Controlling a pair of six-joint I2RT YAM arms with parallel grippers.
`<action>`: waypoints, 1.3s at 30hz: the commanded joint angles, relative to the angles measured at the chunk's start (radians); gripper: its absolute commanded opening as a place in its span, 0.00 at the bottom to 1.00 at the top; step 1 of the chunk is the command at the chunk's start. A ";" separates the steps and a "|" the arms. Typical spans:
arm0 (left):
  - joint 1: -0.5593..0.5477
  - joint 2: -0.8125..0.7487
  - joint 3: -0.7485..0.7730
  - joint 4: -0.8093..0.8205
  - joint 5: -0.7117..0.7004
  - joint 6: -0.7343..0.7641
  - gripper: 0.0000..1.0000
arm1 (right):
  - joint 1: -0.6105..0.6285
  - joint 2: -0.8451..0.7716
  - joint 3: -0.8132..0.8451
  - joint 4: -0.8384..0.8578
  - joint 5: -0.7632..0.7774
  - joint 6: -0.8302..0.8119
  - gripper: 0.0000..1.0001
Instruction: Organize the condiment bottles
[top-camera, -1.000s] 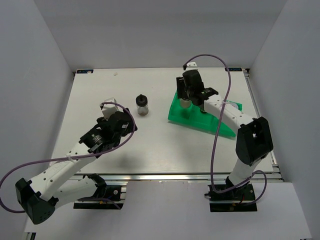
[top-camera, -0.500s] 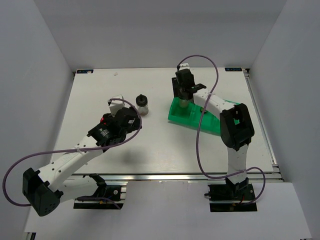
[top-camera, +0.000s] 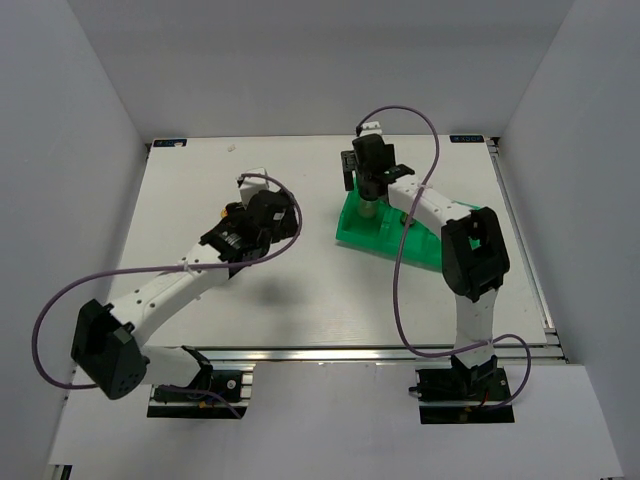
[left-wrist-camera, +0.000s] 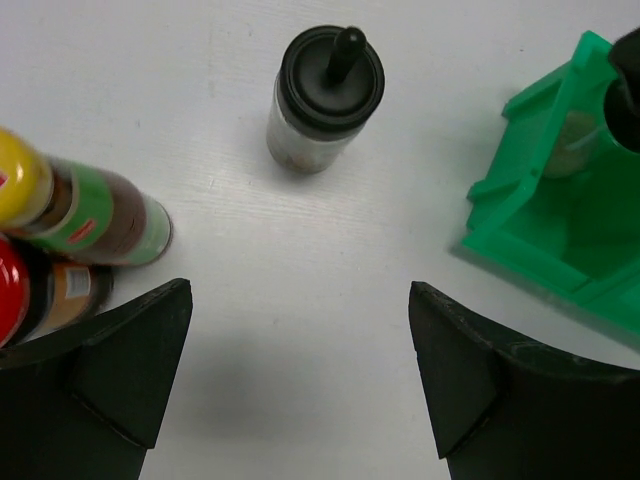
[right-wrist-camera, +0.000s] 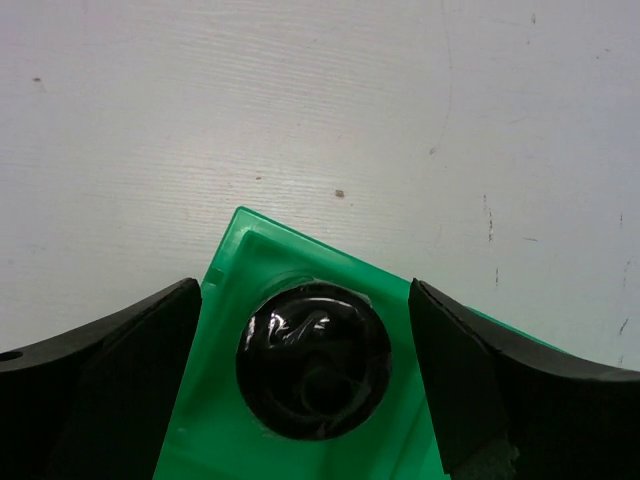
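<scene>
From overhead the left arm hides the loose black-capped bottle (left-wrist-camera: 325, 95); the wrist view shows it upright on the bench (top-camera: 200, 170) near the middle, ahead of the left tool (left-wrist-camera: 295, 300), whose fingers are spread wide and empty. The yellow-capped bottle (left-wrist-camera: 90, 210) and red-capped bottle (left-wrist-camera: 25, 290) beside its left finger are cut off at the view's edge. The right tool (right-wrist-camera: 302, 295), also spread, straddles a second black-capped bottle (right-wrist-camera: 313, 360) in the corner compartment of the green bin (right-wrist-camera: 215, 420), at the bin's left end, only its cap showing.

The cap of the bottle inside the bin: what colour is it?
Black. The cap shows best in the right wrist view, inside the bin.
</scene>
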 joint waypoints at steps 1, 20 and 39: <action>0.039 0.059 0.084 0.070 0.052 0.064 0.98 | -0.002 -0.127 0.008 0.024 -0.036 0.001 0.89; 0.180 0.484 0.304 0.182 0.156 0.180 0.98 | -0.001 -0.914 -0.575 0.110 -0.179 0.123 0.89; 0.191 0.566 0.388 0.184 0.221 0.233 0.53 | -0.001 -1.125 -0.793 0.016 -0.054 0.263 0.89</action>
